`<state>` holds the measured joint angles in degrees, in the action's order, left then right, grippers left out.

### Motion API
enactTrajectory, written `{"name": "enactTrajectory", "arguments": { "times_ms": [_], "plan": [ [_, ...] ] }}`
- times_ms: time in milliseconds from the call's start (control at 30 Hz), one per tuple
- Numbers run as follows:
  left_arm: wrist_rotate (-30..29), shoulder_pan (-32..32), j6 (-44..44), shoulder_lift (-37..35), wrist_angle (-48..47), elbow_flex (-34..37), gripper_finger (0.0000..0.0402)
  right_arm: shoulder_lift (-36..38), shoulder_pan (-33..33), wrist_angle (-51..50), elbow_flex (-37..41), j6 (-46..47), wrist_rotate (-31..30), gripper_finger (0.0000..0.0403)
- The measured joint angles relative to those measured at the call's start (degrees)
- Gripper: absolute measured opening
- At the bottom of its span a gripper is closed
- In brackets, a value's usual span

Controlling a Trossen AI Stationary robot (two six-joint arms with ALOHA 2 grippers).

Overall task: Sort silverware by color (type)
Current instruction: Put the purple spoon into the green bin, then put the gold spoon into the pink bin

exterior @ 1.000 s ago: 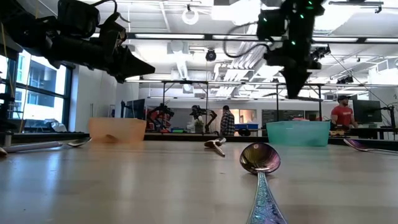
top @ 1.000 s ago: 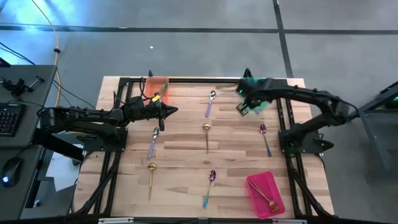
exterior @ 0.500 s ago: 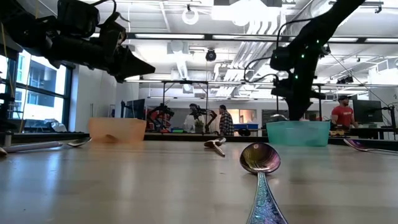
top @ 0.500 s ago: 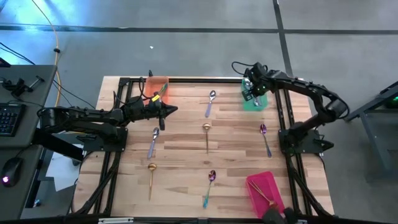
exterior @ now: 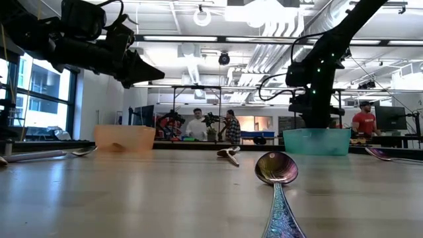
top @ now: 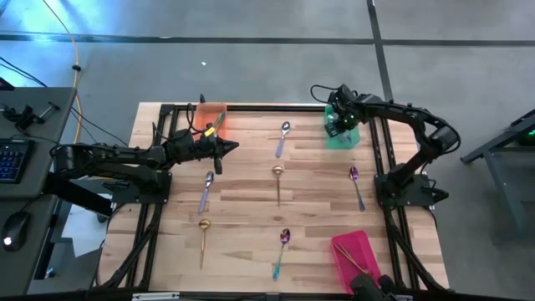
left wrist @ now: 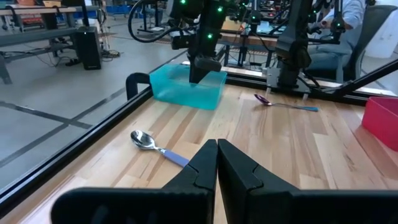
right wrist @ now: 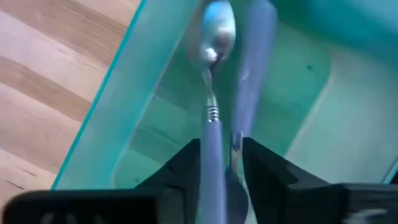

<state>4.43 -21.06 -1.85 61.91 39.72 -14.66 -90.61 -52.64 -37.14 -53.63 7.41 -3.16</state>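
No writing readable; right claw [top: 338, 125] over green tray [top: 344, 139].

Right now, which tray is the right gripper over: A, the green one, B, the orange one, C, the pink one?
A: the right gripper hangs over the green tray at the table's far right corner, with a lavender-handled spoon between its fingers.
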Motion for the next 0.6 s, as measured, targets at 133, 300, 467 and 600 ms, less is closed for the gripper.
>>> {"name": "enactTrajectory", "arguments": {
  "times_ms": [133,300,467,600],
  "plan": [
    [0.00,0.00,0.00,0.00,0.00,0.00,0.0003,0.60,0.38,-0.15,-0.76,-2.41,-0.02,0.0126],
    [-0.09,0.00,0.00,0.00,0.00,0.00,0.0003,4.22,3.67,-0.19,0.20,-6.27,-1.56,0.0103],
    [-0.11,0.00,-0.02,0.00,-0.11,0.00,0.0003,10.92,7.53,14.22,9.08,-4.94,-2.18,0.0024],
    [-0.13,0.14,-0.24,0.00,-0.37,0.00,0.0003,17.23,11.93,27.85,18.21,-1.41,-2.13,0.0013]
  ]
}}
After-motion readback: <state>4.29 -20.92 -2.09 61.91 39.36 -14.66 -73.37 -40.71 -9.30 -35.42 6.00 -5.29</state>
